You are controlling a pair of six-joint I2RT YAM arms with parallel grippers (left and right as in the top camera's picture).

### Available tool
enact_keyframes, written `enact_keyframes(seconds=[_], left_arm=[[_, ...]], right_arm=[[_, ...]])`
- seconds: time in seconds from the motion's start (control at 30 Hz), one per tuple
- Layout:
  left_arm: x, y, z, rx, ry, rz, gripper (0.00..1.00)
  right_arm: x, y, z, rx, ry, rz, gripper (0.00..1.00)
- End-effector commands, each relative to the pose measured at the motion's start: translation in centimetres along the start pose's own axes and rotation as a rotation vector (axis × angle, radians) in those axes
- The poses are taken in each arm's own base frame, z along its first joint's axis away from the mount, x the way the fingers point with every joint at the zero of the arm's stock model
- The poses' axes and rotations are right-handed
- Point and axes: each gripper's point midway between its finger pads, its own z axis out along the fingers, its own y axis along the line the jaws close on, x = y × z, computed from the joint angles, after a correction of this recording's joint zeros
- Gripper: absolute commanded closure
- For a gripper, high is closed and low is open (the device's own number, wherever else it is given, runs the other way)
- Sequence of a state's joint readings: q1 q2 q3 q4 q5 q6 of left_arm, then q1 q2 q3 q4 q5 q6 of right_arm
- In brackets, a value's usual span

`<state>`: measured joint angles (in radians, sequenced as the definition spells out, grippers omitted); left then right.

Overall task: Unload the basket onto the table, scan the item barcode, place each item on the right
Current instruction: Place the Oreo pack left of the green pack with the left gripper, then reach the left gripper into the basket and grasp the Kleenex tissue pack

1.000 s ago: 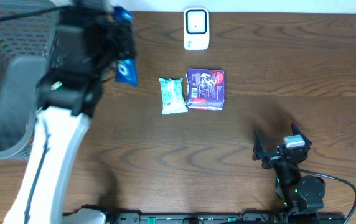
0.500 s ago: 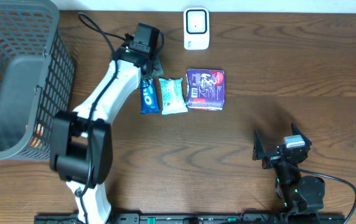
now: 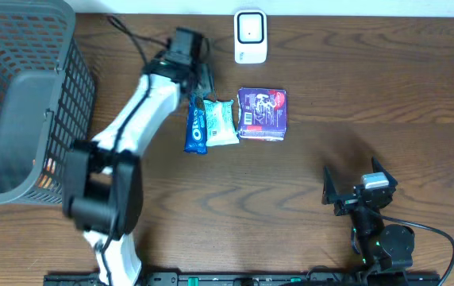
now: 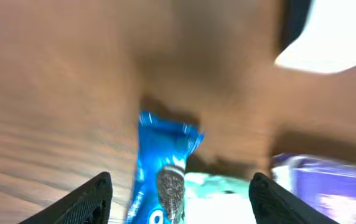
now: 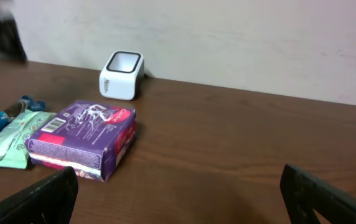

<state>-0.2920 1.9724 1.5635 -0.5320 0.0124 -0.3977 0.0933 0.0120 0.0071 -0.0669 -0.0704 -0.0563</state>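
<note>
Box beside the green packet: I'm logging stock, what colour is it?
Purple box with red patches; right wrist view best.

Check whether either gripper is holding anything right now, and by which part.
Nothing is held. The left gripper stands open over the blue cookie pack, which lies on the table; the right gripper is open and empty.

The left arm [image 3: 141, 107] has white links, black joints and a black cable [image 3: 132, 36].

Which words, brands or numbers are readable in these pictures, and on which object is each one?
Only "OREO" reads clearly.
blue packet: white letters, "OREO".
green packet: print too small.
purple box: print and barcode label too small.
white scanner: none.
</note>
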Motion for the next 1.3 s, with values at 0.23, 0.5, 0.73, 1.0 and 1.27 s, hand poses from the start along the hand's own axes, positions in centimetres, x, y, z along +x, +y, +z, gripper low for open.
enact_keyframes(seconds=[0.23, 0.5, 0.73, 1.0, 1.27], left_arm=[[-15.0, 18.6, -28.5, -0.382, -0.707, -0.059, 0.27], [-8.7, 35.7, -29.3, -0.652, -0.488, -0.331, 0.26], [-2.7, 38.0, -22.5, -0.613, -0.144, -0.378, 0.27], [3.7, 37.8, -15.5, -0.52, 0.221, -0.414, 0.3], [9.8, 37.5, -11.9, -0.49, 0.45, -0.391, 0.32]], right_arm=[[0.1, -0.2, 0.0, 0.009, 0.001, -0.001, 0.01], [0.1, -0.2, 0.0, 0.009, 0.001, -0.001, 0.01], [0.1, -0.2, 0.0, 0.009, 0.001, -0.001, 0.01], [0.1, -0.2, 0.0, 0.009, 0.001, -0.001, 0.01], [0.1, -0.2, 0.0, 0.009, 0.001, -0.001, 0.01]])
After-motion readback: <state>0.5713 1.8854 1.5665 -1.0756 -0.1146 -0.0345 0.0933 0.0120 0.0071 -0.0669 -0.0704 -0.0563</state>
